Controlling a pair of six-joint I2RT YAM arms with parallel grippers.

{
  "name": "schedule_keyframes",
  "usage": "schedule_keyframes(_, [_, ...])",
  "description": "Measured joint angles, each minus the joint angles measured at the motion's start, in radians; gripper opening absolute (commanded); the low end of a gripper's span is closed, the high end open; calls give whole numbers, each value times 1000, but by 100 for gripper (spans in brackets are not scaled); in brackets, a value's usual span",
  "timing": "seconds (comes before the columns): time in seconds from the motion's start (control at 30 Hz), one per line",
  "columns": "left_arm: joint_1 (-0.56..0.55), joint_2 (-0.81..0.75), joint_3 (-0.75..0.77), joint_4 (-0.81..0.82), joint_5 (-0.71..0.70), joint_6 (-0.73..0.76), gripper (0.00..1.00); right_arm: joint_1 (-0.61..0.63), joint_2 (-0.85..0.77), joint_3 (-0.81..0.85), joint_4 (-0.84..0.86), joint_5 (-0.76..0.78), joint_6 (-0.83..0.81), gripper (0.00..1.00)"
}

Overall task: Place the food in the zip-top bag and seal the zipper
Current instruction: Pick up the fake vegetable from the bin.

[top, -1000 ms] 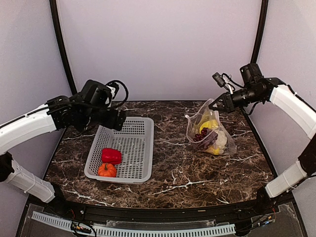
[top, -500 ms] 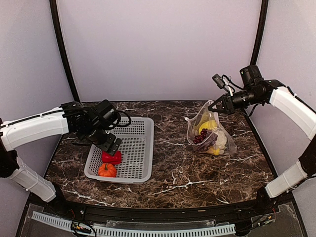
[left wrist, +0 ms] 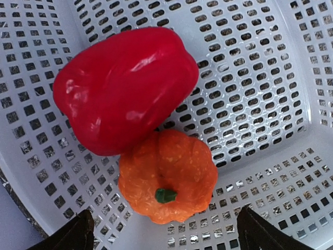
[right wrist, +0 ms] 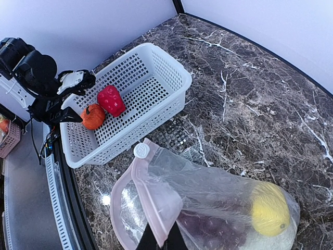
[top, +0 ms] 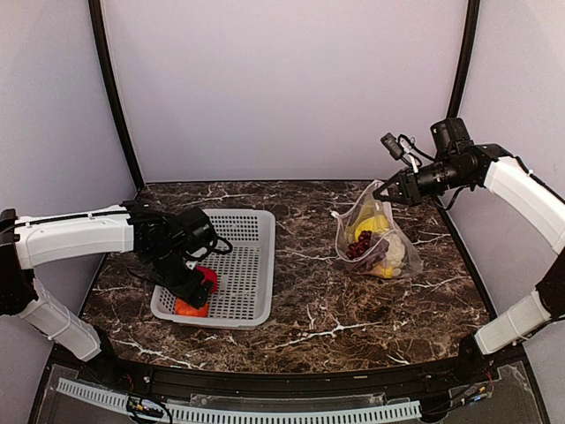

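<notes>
Dark marble table (top: 353,300) with white veins, pale walls (top: 282,88) all round. On the left side, a white basket (top: 252,231) full of little holes. Inside it, at the near end, a red pepper (left wrist: 122,88) and an orange fruit (left wrist: 166,174), touching each other. Right above them, the left gripper (left wrist: 167,240), fingers spread wide, holding nothing. Straight under it and between the two fingers, the orange fruit, green stem up. Just past that, the pepper, lying on its side, long way slanted across the wrist view.

Well apart on the right side of the table, the zip-top bag (top: 375,238), mouth up, with yellow pieces (right wrist: 269,208), grapes (top: 360,240) and a white bit (top: 397,254) inside. Pinched tight on the pink zipper (right wrist: 151,195) edge, the right gripper (top: 386,188), holding the mouth up. Much nearer to the basket food: the left arm. Likely next: straight down, then a squeeze on the orange fruit.
</notes>
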Motion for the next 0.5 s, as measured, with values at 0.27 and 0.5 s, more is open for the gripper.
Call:
schedule_keyframes(0.27, [0, 0, -76, 29, 51, -23, 91, 0, -1, -1, 0, 0, 0, 0])
schedule_keyframes(0.5, [0, 15, -118, 95, 74, -26, 90, 0, -2, -1, 0, 0, 0, 0])
